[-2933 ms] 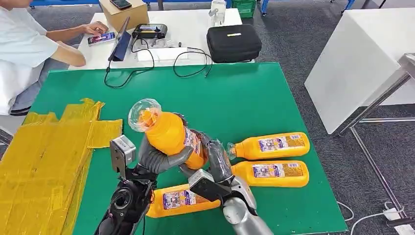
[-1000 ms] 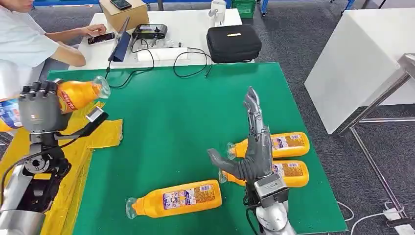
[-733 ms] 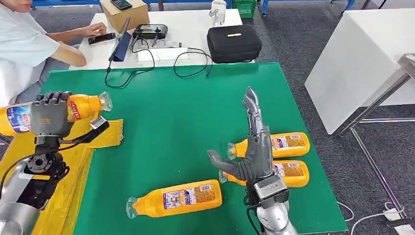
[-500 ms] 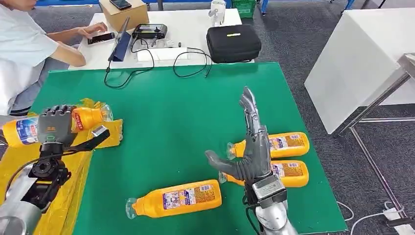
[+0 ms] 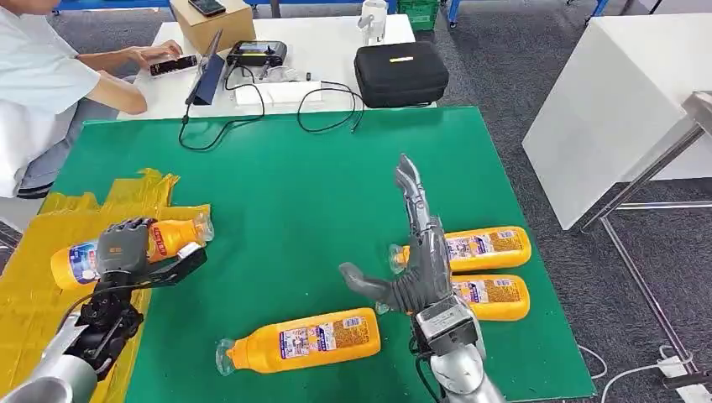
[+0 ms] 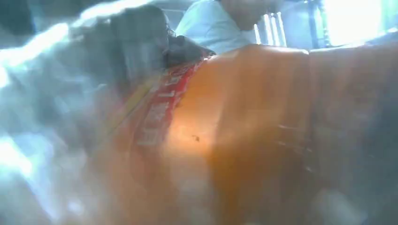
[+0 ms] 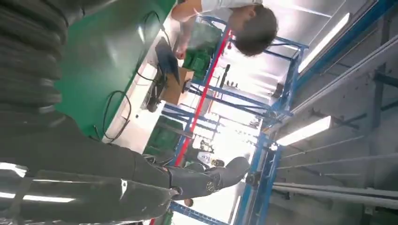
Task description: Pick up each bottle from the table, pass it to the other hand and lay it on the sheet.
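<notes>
Four orange bottles, one sideways above yellow sheet

Orange bottles with blue-white labels; green table; yellow crinkled sheet; dark grey hands; black case.

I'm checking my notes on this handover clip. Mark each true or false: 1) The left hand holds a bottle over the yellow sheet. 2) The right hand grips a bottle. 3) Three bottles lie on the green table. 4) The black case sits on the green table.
1) True: the left hand holds the held bottle over the yellow sheet.
2) False: the right hand is open, fingers spread, holding nothing.
3) True: the near bottle, middle bottle and far bottle.
4) False: the black case sits on the white table.
</notes>
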Robot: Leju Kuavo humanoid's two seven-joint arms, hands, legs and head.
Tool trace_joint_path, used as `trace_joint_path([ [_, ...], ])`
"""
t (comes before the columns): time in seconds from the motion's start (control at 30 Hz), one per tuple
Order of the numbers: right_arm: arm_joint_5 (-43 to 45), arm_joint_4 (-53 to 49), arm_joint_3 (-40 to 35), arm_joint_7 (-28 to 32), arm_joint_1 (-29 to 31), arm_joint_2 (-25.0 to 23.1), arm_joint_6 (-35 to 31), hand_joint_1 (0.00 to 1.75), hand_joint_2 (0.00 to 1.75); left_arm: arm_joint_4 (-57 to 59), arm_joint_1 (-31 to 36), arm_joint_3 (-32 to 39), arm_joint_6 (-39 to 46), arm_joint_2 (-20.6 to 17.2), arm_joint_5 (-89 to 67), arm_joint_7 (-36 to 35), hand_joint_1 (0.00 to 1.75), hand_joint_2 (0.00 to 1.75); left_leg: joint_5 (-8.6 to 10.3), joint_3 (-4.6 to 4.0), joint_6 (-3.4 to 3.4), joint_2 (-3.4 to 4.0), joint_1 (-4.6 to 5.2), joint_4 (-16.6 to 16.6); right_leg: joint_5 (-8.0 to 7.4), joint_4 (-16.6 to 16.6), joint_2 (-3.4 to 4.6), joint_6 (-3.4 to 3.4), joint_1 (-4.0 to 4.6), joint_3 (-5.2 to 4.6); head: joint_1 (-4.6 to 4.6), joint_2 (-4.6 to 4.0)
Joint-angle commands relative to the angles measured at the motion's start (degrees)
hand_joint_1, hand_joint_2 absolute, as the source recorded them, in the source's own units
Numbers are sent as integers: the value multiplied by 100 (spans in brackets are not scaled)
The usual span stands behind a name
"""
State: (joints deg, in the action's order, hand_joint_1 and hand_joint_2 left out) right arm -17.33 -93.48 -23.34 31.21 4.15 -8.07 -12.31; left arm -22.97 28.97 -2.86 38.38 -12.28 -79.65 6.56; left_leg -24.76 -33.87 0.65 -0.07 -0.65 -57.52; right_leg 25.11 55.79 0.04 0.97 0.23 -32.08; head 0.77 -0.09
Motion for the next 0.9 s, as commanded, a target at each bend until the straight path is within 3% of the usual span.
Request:
trace_joint_path([
  [0.03, -56, 584, -138, -87, 329, 122, 93, 0, 175, 568, 85, 512, -420, 366, 138, 274, 175, 175, -3, 17, 2, 0, 1, 5, 2, -6, -1, 4, -1, 18, -2, 0],
  [0.07, -67, 611, -151, -92, 337, 126, 107, 0, 175, 588, 66, 527, -438, 382, 152, 288, 140, 175, -4, 24, 3, 3, 3, 8, 3, -8, 1, 6, -3, 24, 0, 0],
  [0.1, -93, 683, -168, -133, 371, 127, 174, 0, 175, 653, 64, 528, -486, 401, 129, 295, 5, 175, -4, 25, 3, 5, 2, 8, 2, -9, 3, 6, -2, 25, -2, 0],
  [0.53, -279, 944, -212, -185, 527, 136, 252, 0, 175, 712, -81, 598, -981, 469, 36, 221, 0, 175, 0, 47, 2, 7, 7, 15, -5, -10, 11, 6, -8, 44, 2, 0],
  [0.73, -373, 992, -170, -219, 491, 126, 295, 0, 175, 517, -75, 1101, -995, 651, 572, 757, 0, 175, 1, 61, 2, -2, 8, 15, -3, -9, 3, 6, -9, 61, 2, 0],
  [0.87, -488, 908, -113, -247, 375, 159, 300, 0, 175, 187, 9, 1826, -1434, 980, 1740, 1968, 0, 175, 5, 55, 3, -19, 5, 10, -3, -8, -15, 6, -6, 59, 0, 0],
  [0.9, -490, 903, -108, -247, 361, 164, 299, 0, 175, 162, 16, 1812, -1442, 1004, 1734, 1935, 0, 175, 7, 52, 4, -30, 4, 10, -2, -9, -26, 8, -6, 61, 0, 0],
])
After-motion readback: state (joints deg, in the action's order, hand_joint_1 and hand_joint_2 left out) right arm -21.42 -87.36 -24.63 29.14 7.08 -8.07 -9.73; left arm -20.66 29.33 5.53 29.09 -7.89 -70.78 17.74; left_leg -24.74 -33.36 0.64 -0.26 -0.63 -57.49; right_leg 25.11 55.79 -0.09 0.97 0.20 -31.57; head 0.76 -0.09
